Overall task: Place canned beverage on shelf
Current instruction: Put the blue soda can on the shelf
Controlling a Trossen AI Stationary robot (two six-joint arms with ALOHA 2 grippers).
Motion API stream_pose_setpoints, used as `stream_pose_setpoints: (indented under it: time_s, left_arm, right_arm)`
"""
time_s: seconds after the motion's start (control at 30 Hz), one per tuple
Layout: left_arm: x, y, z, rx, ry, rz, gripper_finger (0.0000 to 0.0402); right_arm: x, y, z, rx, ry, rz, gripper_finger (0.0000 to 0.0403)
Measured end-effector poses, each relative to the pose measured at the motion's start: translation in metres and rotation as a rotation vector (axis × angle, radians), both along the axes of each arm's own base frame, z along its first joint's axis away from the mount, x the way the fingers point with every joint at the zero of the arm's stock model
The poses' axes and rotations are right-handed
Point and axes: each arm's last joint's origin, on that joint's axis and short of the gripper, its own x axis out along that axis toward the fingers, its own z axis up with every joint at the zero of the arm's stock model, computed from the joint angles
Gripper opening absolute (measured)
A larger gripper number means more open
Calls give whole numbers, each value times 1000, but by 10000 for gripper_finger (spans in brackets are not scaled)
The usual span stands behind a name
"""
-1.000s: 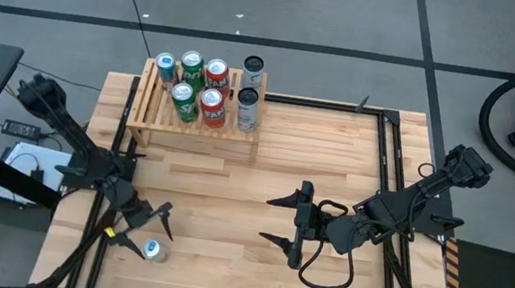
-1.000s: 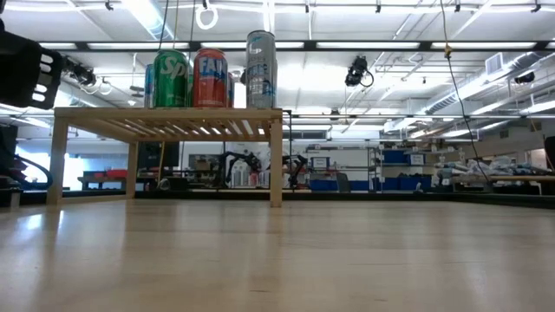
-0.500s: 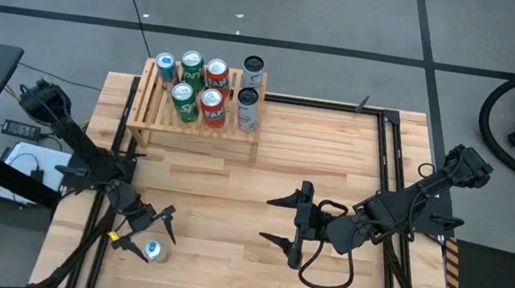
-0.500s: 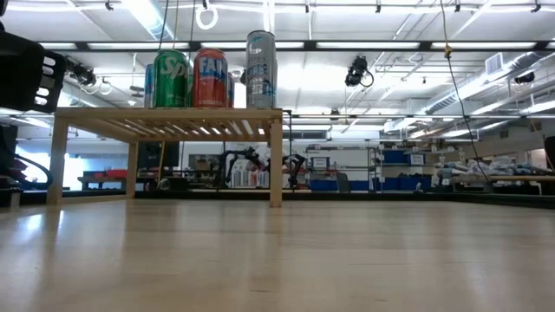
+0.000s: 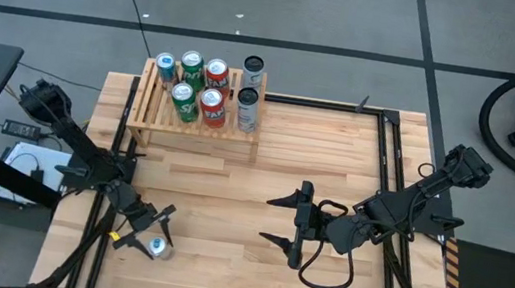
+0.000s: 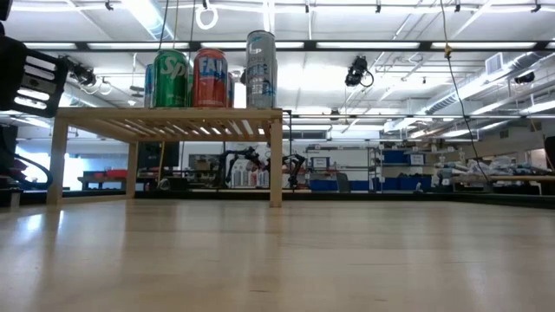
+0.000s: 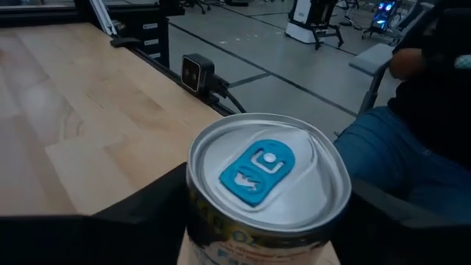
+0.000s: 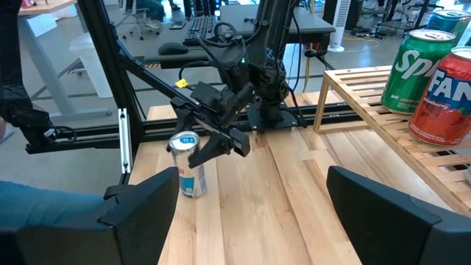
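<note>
At the table's left front corner, the left gripper point(image 5: 149, 237) sat low over the wood with its two fingers drawn in against the sides of a silver can point(image 5: 155, 247) that stood upright on the table point(image 5: 229, 201). The left wrist view looked down on the can's lid with its blue pull tab point(image 7: 257, 171), and a dark finger point(image 7: 143, 210) pressed in on each flank, so the gripper had the can clasped (its base still on the boards, as the right wrist view showed). The right arm's camera saw the same can point(image 8: 188, 166) standing beside the black frame rail, with the left gripper's fingers point(image 8: 213, 147) around it.

Farther back, at the far left corner, stood the shelf point(image 5: 146, 108), a low slatted rack of pale wood, well apart from the held can. It carried seven cans: a blue one point(image 5: 166, 64), two green ones point(image 5: 191, 63), two red ones point(image 5: 216, 71) and a tall silver-grey one point(image 5: 247, 108), with another dark-topped can point(image 5: 253, 68) behind the last.

To the right of centre, the right gripper point(image 5: 279, 220) hovered over bare table with its fingers spread wide and nothing between them. A person's blue trouser leg point(image 7: 397, 158) showed beyond the table's edge.
</note>
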Motion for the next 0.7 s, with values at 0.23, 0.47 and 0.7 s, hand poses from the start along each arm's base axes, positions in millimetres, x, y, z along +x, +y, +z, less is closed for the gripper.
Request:
stream_pose_setpoints:
  time_s: [0.23, 0.47, 0.7]
  left_arm:
    - [0, 0, 0, 0, -1, 2, 230]
    - [0, 0, 0, -18, 15, 8, 238]
    - [3, 6, 8, -54, -32, 67, 238]
  right_arm:
    - [0, 0, 0, 0, 0, 0, 355]
    - [0, 0, 0, 0, 0, 0, 355]
    - [0, 0, 0, 0, 0, 0, 355]
